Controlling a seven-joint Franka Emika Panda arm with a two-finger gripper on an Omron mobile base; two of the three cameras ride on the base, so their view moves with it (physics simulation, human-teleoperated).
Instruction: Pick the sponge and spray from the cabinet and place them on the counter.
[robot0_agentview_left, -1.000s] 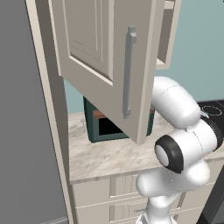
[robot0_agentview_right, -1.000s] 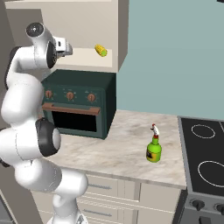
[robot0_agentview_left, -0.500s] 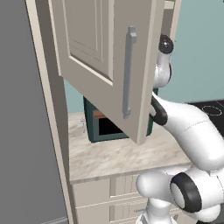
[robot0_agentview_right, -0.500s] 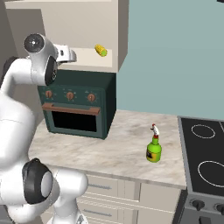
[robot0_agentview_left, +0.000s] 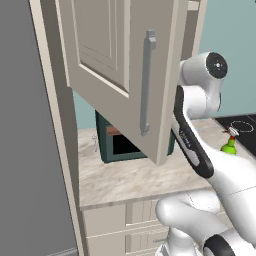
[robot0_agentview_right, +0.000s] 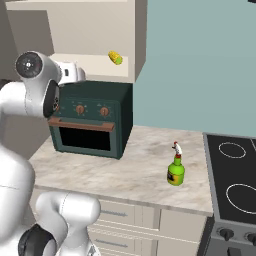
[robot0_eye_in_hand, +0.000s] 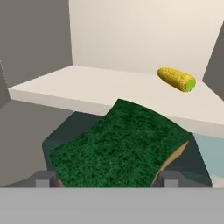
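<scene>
In the hand view my gripper (robot0_eye_in_hand: 107, 177) is shut on the sponge (robot0_eye_in_hand: 118, 146), a flat green block with a yellow edge that spans the gap between both fingertips. It is held just in front of the open cabinet's lower shelf (robot0_eye_in_hand: 87, 89). From the right base view the hand (robot0_agentview_right: 75, 73) hovers at the shelf's front edge (robot0_agentview_right: 90, 62), above the oven. The cabinet door (robot0_agentview_left: 120, 65) hangs open and hides the hand in the left base view. The spray (robot0_agentview_right: 175, 167) stands upright on the counter (robot0_agentview_right: 125, 170), also seen as the spray (robot0_agentview_left: 229, 145) beside the cooktop.
A yellow corn cob (robot0_eye_in_hand: 176, 78) lies on the shelf, right of the sponge; the same cob (robot0_agentview_right: 115, 57) shows from the right base. A dark green oven (robot0_agentview_right: 92, 125) stands on the counter under the cabinet. The black cooktop (robot0_agentview_right: 232, 175) borders the counter's right end.
The hand has sunk a little at the shelf's front edge while the arm's elbow and lower links swung round. Spray, corn and oven have not moved.
</scene>
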